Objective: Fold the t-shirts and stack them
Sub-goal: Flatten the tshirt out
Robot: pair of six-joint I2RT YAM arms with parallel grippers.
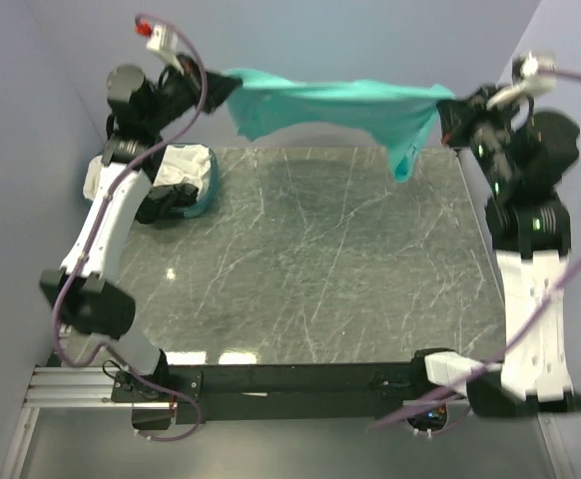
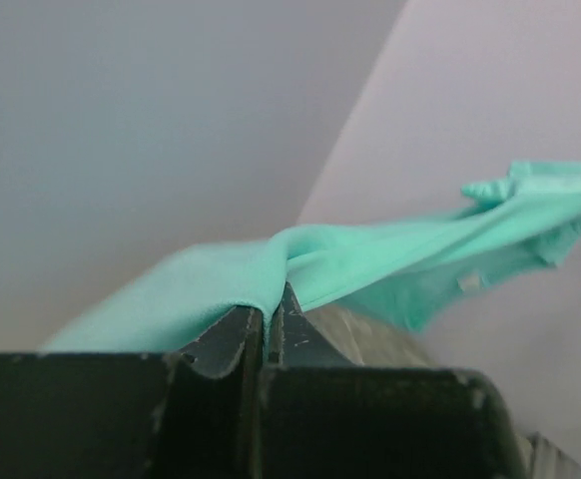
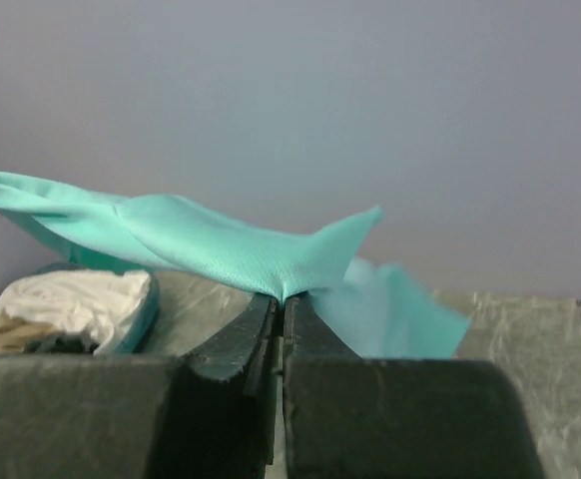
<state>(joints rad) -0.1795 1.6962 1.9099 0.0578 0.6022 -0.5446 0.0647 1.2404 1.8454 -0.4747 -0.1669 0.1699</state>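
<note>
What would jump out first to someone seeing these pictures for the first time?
A teal-green t-shirt stretched in mid-air over the far edge of the table, pinched at its ends by the left gripper and the right gripper, both shut. Then the basket of white and dark clothes at the far left.

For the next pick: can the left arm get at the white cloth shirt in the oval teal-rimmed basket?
Probably not yet: the left gripper is shut on the teal-green cloth t-shirt; the basket lies uncovered beside it.
</note>
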